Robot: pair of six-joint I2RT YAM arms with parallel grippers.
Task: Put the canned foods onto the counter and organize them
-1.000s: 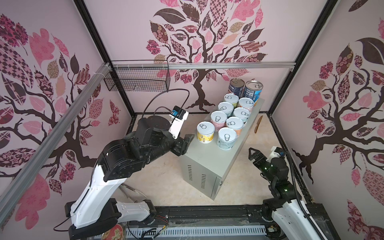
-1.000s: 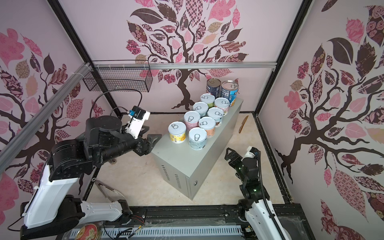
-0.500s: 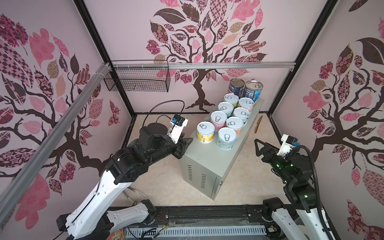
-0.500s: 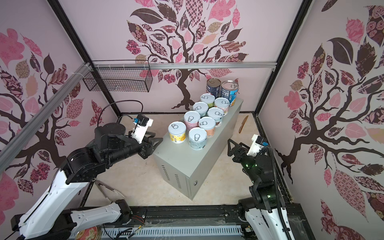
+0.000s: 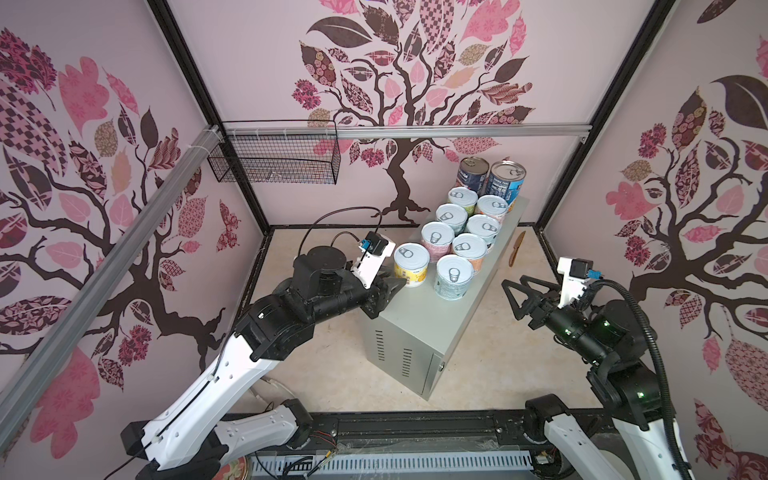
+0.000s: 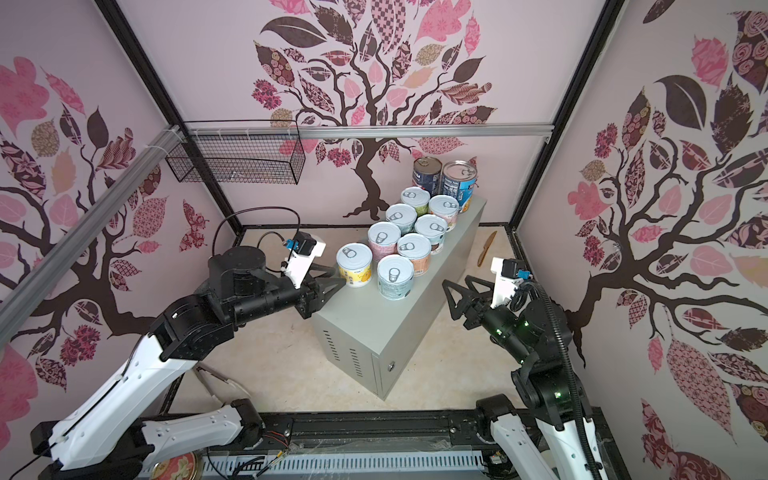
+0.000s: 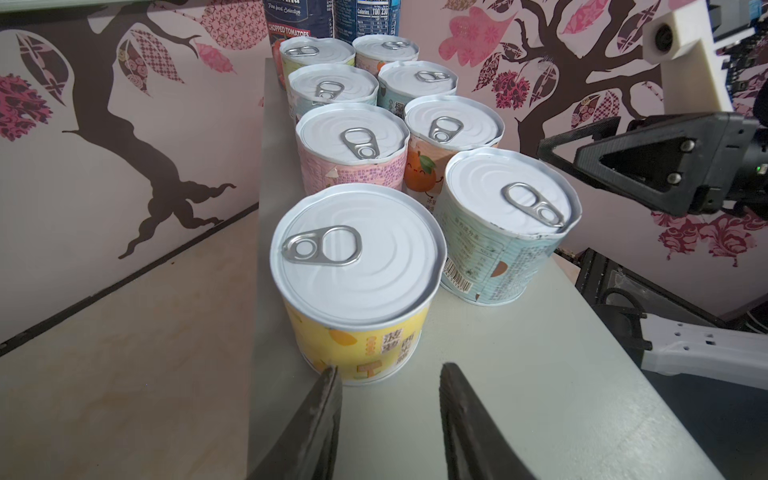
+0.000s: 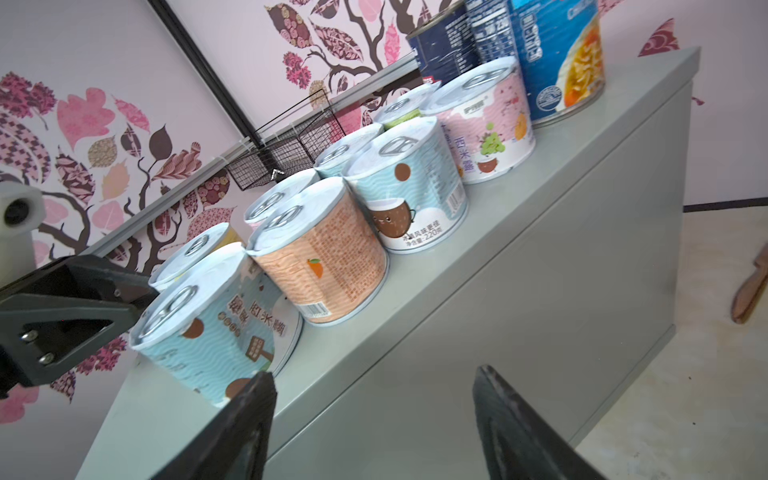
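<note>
Ten cans (image 5: 453, 249) stand upright on the counter (image 5: 419, 328), silver pull-tab lids up. Eight are short and pastel, in two rows. Two are tall and blue, at the 1 o'clock end.

Counter: grey box, long axis 7 to 1 o'clock, vented end at 7.

Left gripper (image 5: 397, 284) partly open, empty, just beside the yellow can (image 5: 410, 266). Right gripper (image 5: 512, 281) spread, empty.

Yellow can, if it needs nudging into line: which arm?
Left. The left claw sits right beside the yellow can on the counter; the right claw hangs off the opposite side, with the teal can between.
</note>
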